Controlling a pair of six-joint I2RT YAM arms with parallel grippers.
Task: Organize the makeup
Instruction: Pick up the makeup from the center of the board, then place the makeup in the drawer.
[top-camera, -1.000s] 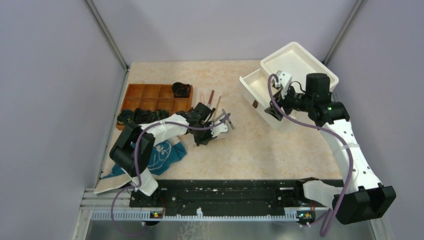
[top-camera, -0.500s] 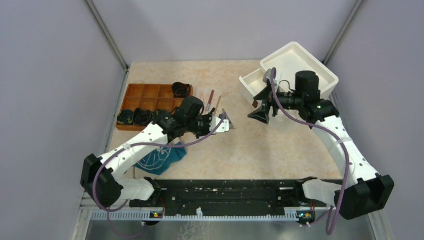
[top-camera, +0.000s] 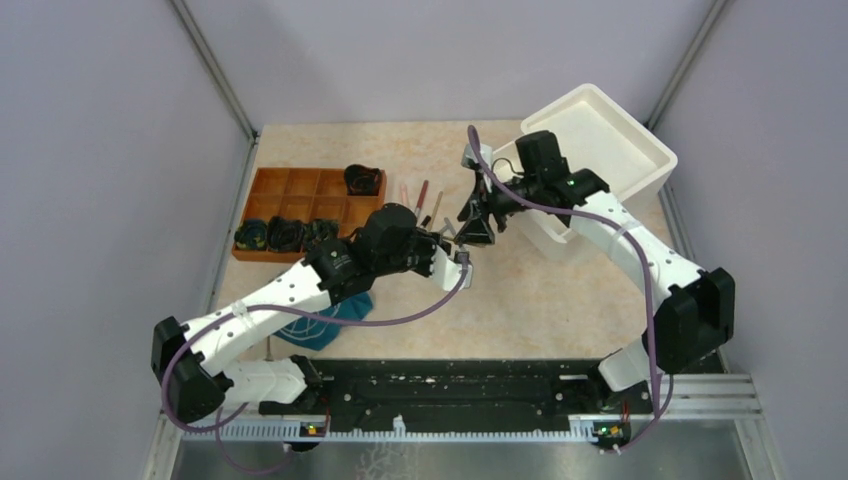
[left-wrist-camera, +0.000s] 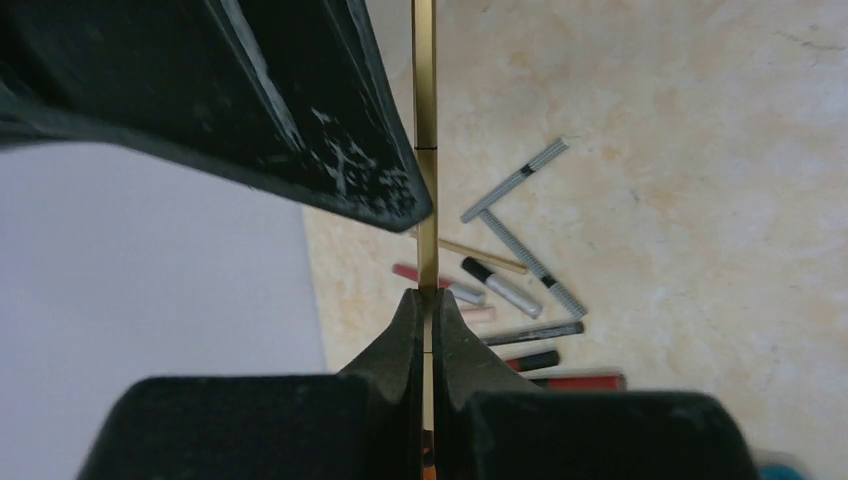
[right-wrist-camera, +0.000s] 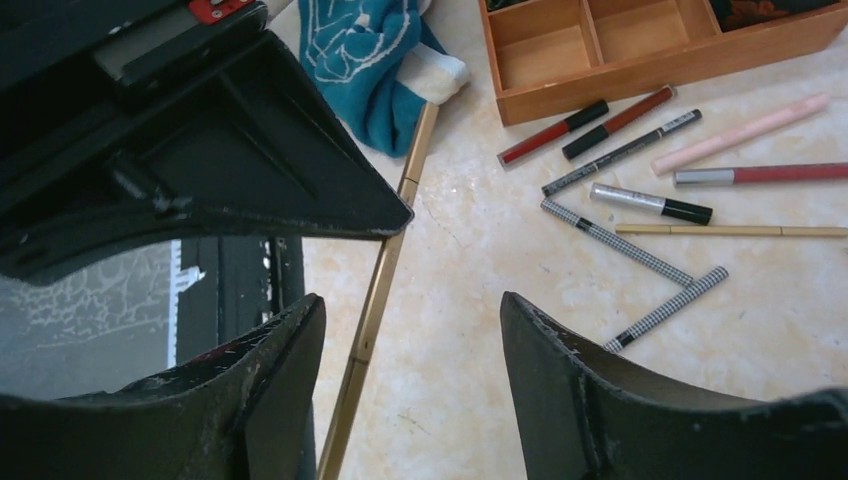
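Observation:
My left gripper (top-camera: 452, 248) (left-wrist-camera: 424, 298) is shut on a slim gold pencil (left-wrist-camera: 426, 190), held above the table. My right gripper (top-camera: 478, 224) (right-wrist-camera: 412, 300) is open around the pencil's (right-wrist-camera: 383, 275) other end; the pencil lies nearer one finger, and I cannot tell whether it touches. Several other makeup pencils and tubes lie loose on the table: checkered ones (right-wrist-camera: 620, 242), a silver-black tube (right-wrist-camera: 650, 203), a pink one (right-wrist-camera: 740, 132), dark red ones (right-wrist-camera: 620, 120), and a second gold one (right-wrist-camera: 730, 230). They also show in the top view (top-camera: 420, 200).
A wooden compartment organizer (top-camera: 300, 195) (right-wrist-camera: 640, 62) with dark items stands at the left. A white bin (top-camera: 600, 140) stands at the back right. A teal patterned cloth (top-camera: 325, 318) (right-wrist-camera: 365, 55) lies at the front left, under the left arm.
My left arm has risen with the gold pencil. My right arm has swung left from the white bin and its open gripper now meets the left one.

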